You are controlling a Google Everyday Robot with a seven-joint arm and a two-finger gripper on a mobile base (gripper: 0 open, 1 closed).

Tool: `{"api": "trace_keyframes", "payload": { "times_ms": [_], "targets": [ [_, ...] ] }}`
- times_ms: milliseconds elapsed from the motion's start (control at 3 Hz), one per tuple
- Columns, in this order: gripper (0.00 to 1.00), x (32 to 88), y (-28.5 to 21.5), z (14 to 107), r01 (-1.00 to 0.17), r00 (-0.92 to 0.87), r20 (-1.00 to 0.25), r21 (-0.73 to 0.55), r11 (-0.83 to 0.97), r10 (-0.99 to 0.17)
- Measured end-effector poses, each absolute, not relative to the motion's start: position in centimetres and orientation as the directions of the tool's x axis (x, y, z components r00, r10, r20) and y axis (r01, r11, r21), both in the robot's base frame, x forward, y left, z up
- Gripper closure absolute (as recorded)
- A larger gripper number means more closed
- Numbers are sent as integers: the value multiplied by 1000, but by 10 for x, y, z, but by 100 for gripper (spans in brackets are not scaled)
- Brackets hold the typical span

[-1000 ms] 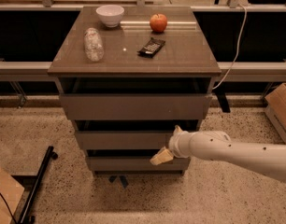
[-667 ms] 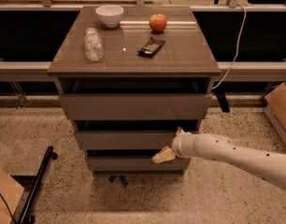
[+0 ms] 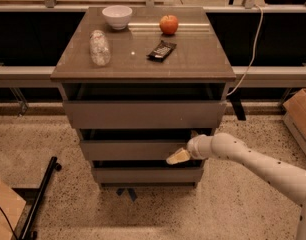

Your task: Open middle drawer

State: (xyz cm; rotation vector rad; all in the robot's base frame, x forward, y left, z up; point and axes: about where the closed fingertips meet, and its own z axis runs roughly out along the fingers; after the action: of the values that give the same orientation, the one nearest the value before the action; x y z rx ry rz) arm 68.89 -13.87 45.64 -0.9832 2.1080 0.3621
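The cabinet has three grey-brown flat drawer fronts. The middle drawer (image 3: 128, 149) is the second front, with a dark gap above it. The top drawer (image 3: 143, 114) juts out furthest and the bottom drawer (image 3: 143, 174) sits lowest. My gripper (image 3: 179, 156) comes in from the right on a white arm (image 3: 248, 161). Its pale fingertip is at the lower right edge of the middle drawer's front, by the gap above the bottom drawer.
On the cabinet top (image 3: 193, 59) lie a white bowl (image 3: 117, 16), an apple (image 3: 168, 24), a clear plastic bottle (image 3: 99, 47) and a dark snack packet (image 3: 161, 50). A cardboard box (image 3: 299, 116) stands at the right, another (image 3: 3, 209) at lower left. A black pole (image 3: 40, 196) lies on the floor.
The gripper has moved to the lower right edge of the middle drawer's front. The arm has shifted slightly. The drawers look the same.
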Motion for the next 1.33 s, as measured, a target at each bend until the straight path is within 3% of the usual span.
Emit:
{"api": "trace_keyframes", "payload": {
  "times_ms": [333,667,1333],
  "targets": [
    [0,711,-137,439,-762,-416,-741,-32,647,-527],
    [19,706,-131,415,-773,-467,-709,37,634,-528],
    [73,706,-131,430,-772,-467,-709,37,634,-528]
  ]
}}
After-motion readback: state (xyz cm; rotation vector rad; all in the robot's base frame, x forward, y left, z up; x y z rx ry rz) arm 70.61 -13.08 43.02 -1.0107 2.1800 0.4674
